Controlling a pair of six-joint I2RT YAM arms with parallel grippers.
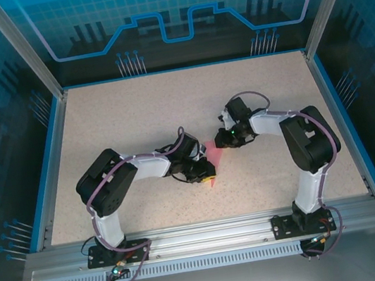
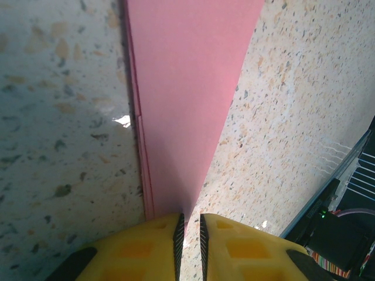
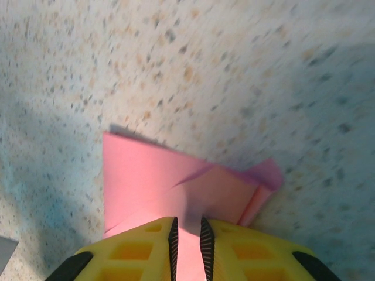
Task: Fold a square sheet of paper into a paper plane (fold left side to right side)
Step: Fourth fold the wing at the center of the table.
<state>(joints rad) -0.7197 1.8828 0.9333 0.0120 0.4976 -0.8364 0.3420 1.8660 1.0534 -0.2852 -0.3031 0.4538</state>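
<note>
**Pinched at neither end**

Found near the middle of the speckled counter [image 1: 113, 123]: a pink paper plane [image 1: 211, 148]. At its pointy tip, 7 o'clock side, the left tool [image 2: 189, 225], part open. At its wide end, 1 o'clock side, the right tool [image 3: 187, 225], part open

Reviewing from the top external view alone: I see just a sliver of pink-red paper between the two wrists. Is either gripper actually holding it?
Observer: No. The left wrist view shows the left gripper part open at the narrow pointed tip of the thin pink-red folded paper.
Operator: And the right one?
Observer: The right gripper is part open over the paper's wide end; pink shows between its yellow fingers.
Operator: Is the fold tidy?
Observer: Not quite. One corner at the wide end is bent into a small flap.
</note>
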